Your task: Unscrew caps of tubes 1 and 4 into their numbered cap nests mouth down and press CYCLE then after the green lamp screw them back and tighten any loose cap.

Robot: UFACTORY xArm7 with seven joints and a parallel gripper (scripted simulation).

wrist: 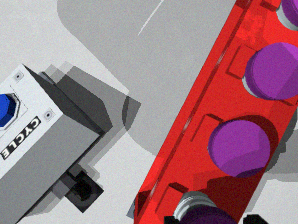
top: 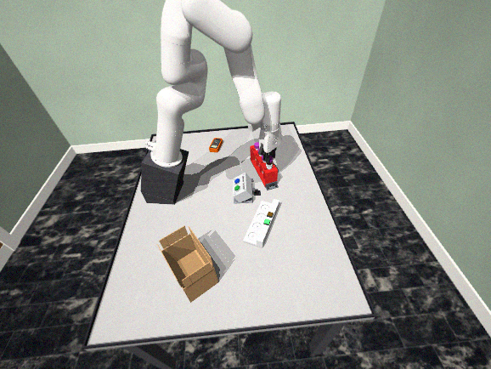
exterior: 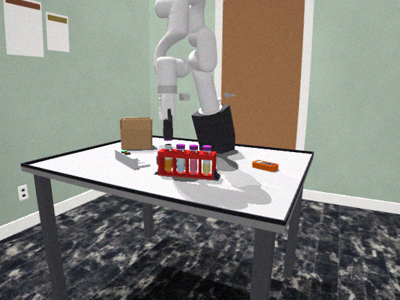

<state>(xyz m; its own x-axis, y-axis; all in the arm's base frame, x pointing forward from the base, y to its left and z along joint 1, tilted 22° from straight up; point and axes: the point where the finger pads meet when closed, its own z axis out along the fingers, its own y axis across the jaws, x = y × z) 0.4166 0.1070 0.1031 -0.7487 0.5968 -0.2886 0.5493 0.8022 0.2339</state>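
My gripper [top: 268, 161] [exterior: 168, 137] [wrist: 212, 220] is shut on a purple cap [exterior: 168, 139] [wrist: 204, 216]. It holds the cap just above the uncapped tube [exterior: 168, 148] [wrist: 191, 202] at the end of the red rack [top: 265, 173] [exterior: 187, 174] [wrist: 170, 165] nearest the cap tray. The other three tubes carry purple caps; all three of these caps [wrist: 274, 70] [wrist: 239, 147] show in the wrist view. The white cap tray [top: 255, 235] [exterior: 131, 160] lies beside the rack, its green lamp [top: 267, 221] lit. Its nests look empty. The key housing [top: 243, 195] [wrist: 45, 150] holds the blue CYCLE key [top: 237, 180] [wrist: 4, 111] and the green READY key [top: 236, 187].
An open cardboard box [top: 191, 263] [exterior: 135, 133] stands on the table in front of the arm's base. A small orange device [top: 216, 144] [exterior: 265, 165] lies near the far edge behind the rack. The arm's black base [top: 163, 178] stands at the table's left side.
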